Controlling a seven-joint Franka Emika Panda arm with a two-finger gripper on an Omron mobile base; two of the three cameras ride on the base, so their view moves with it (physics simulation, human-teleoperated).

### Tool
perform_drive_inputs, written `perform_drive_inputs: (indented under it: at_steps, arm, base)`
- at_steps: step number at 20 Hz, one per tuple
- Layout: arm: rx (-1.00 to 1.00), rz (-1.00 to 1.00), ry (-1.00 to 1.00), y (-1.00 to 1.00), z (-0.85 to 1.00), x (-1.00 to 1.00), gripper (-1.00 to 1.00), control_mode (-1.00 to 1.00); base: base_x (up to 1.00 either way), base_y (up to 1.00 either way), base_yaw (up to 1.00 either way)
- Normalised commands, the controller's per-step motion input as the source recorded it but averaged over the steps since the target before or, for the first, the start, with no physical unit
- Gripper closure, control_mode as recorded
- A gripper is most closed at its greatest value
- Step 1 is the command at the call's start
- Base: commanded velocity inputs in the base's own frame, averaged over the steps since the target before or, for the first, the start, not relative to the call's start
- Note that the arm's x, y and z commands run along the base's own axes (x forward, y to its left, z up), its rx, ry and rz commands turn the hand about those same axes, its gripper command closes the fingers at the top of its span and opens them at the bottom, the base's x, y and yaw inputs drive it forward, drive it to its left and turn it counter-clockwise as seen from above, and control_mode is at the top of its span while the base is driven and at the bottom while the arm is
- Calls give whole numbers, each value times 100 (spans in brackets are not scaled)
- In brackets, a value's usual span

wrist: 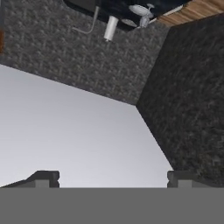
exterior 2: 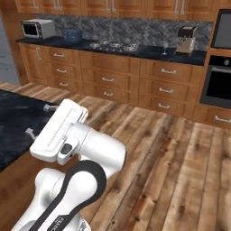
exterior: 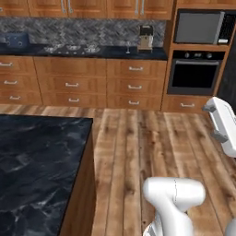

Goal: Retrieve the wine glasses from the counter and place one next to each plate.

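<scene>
Approach step, nothing held. Gripper (wrist: pixel 113 177) spread wide, empty. One glass (exterior 2: pixel 165 48) on far counter (exterior 2: pixel 149 53), 1 o'clock, left of coffee machine (exterior 2: pixel 186 40). Next: drive base closer, reach for stem.

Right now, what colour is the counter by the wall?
Glossy black counter with faint white veins, best in the right base view.
</scene>
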Motion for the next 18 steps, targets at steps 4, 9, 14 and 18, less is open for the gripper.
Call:
perform_drive_inputs:
  at_steps: [4,9,14,18]
  arm:
    - [0,0,0,0,0,0,-100,100]
    - [0,0,0,0,0,0,-100,100]
    - [0,0,0,0,0,0,-100,100]
    - [0,0,0,0,0,0,-100,100]
  base:
    - [100,-59,1]
    - [100,-45,0]
    - [100,-21,0]
    - [100,-33,0]
